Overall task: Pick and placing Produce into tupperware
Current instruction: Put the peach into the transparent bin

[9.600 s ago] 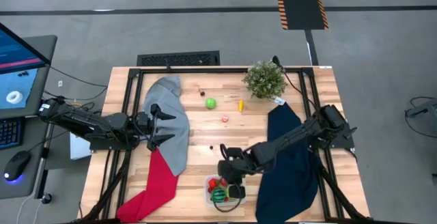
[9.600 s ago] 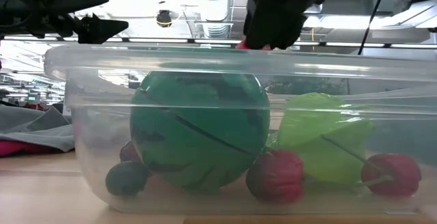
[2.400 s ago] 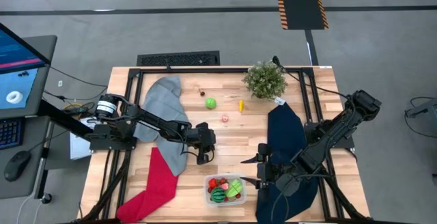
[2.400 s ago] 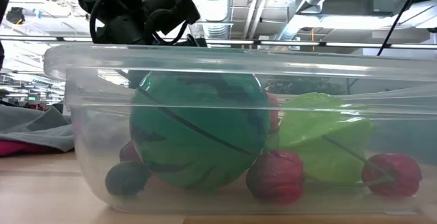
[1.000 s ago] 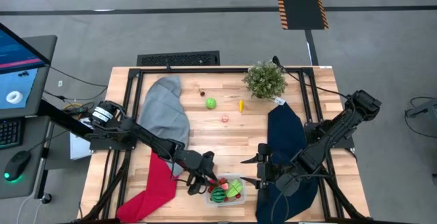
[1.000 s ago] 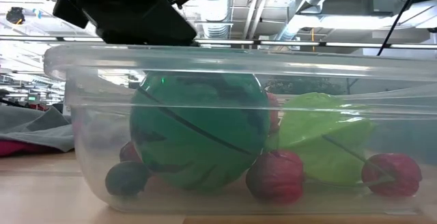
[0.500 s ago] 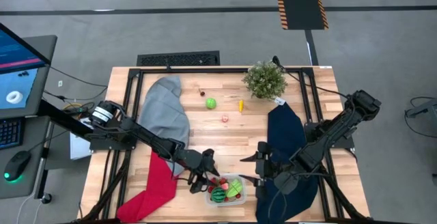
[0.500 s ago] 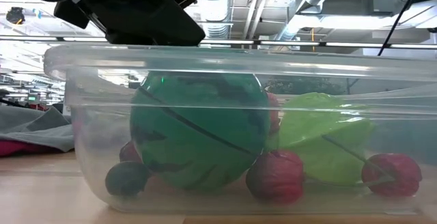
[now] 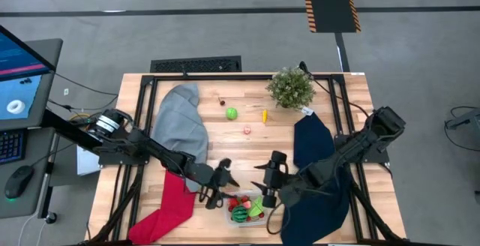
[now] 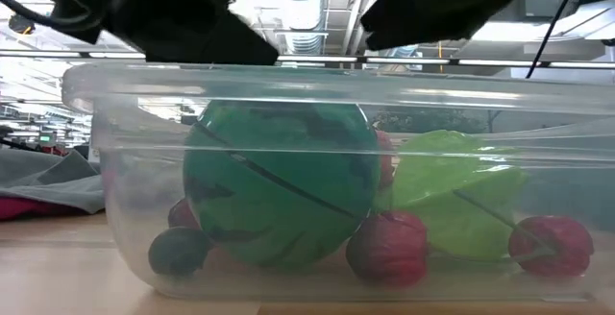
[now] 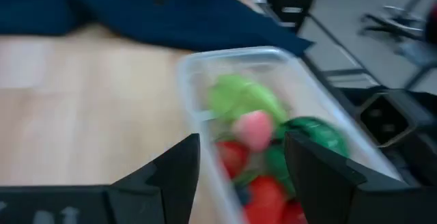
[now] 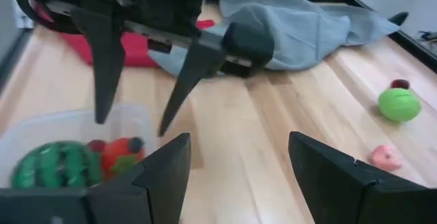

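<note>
Could bump together over the full tupperware (image 9: 246, 208) near the table's front edge, with left gripper (image 9: 219, 185) and right gripper (image 9: 268, 181) both open, empty and close, knocking the produce (image 9: 240, 213) out.

Grey cloth (image 9: 181, 126), red cloth (image 9: 166, 204), navy cloth (image 9: 318, 160), potted plant (image 9: 290, 87).

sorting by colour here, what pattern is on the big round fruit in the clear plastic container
The big round melon ball is dark green with darker stripes, clearest in the low view.
</note>
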